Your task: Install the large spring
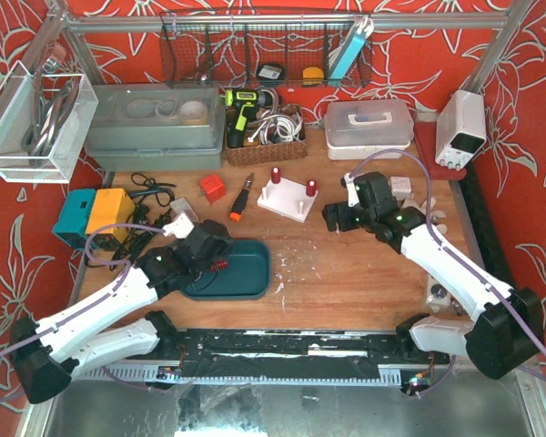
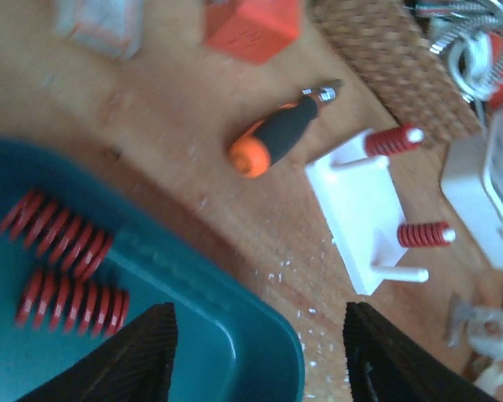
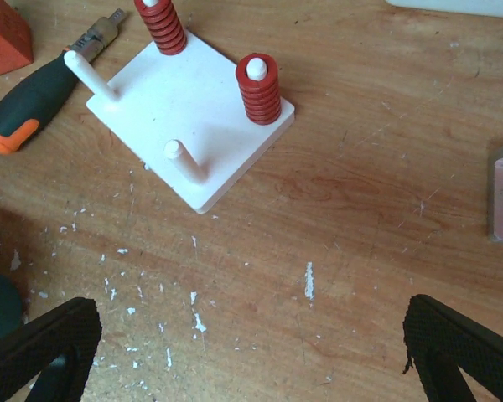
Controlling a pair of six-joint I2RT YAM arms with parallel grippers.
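Left gripper (image 2: pixel 260 356): fingers are closing from about half open, with nothing between them, over the teal tray's (image 2: pixel 203 295) corner.
Loose springs (image 2: pixel 59 236): two red ones are lying side by side inside the tray.
Right gripper (image 3: pixel 251 352): fingers are being held spread and empty above the table (image 3: pixel 360 218), near the peg board (image 3: pixel 197 117).
Peg board: two pegs are being occupied by mounted springs (image 3: pixel 258 88), and two bare pegs (image 3: pixel 184 159) are standing free.
Screwdriver (image 3: pixel 29 105): lying just beside the board.
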